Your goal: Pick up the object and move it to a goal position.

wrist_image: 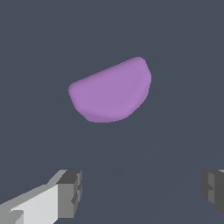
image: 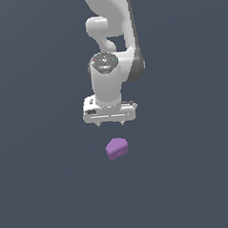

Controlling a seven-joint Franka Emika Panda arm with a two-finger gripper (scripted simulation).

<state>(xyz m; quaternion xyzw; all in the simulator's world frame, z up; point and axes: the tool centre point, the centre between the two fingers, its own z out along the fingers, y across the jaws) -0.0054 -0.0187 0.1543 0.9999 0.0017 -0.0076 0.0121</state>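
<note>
Fingers (wrist_image: 70, 192) are showing in the wrist view as two dark pads spread wide apart, with nothing between them; they are gripping nothing. In the exterior view the gripper (image: 110, 124) is hanging from the white arm (image: 110, 33) with its short tips pointing down, poised above the desk (image: 39, 191) and clear of it.

Just beyond those tips, the purple object (wrist_image: 110, 91) is lying on the desk by itself, not yet touched. In the exterior view the purple object (image: 116, 148) is sitting a little below the fingers in the picture and slightly toward the exterior view's right of their midline.

Its outline in the wrist view is reading as a half-round wedge: one fairly straight long edge, one bulging curved side. Its long axis is running roughly along the line joining the two pads, tilted somewhat off it, which suggests the fingers would be closing along its length rather than across its narrower width.

Risks, as I judge them: closing on slanted facets may be squeezing the block out sideways or twisting it; descending while off-centre may be landing one pad on top of it and tipping or shoving it. No goal marker is showing in either view.
</note>
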